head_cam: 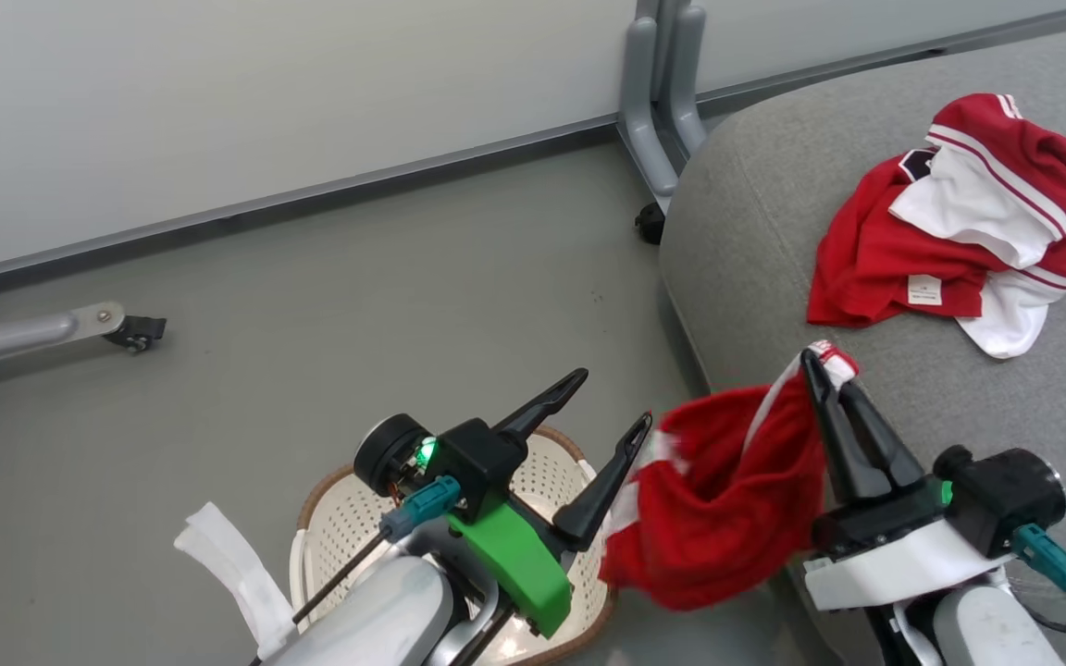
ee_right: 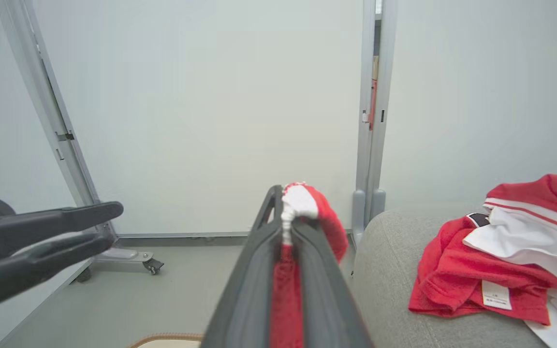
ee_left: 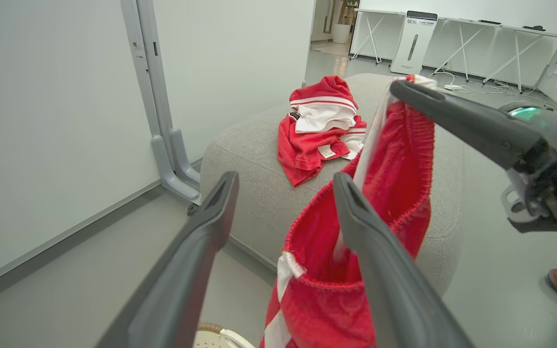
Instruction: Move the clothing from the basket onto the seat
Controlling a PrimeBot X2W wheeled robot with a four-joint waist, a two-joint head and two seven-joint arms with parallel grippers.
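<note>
**Head view.** My left gripper (head_cam: 613, 398) stands wide and empty above the basket (head_cam: 348, 518), left of the seat (head_cam: 774, 231). My right gripper (head_cam: 824, 375) pinches a red garment (head_cam: 718, 518) at the seat's near edge. A jersey (head_cam: 949, 231) lies on the seat.

**Left wrist view.** The hanging garment screens part of the seat. A partition foot (ee_left: 177, 164) stands left of the seat.

**Right wrist view.** The jersey's white label (ee_right: 496, 295) is unreadable.

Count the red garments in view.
2. A crumpled garment lies on the seat; a hanging garment is pinched by the right end effector. More may hide in the basket.
</note>
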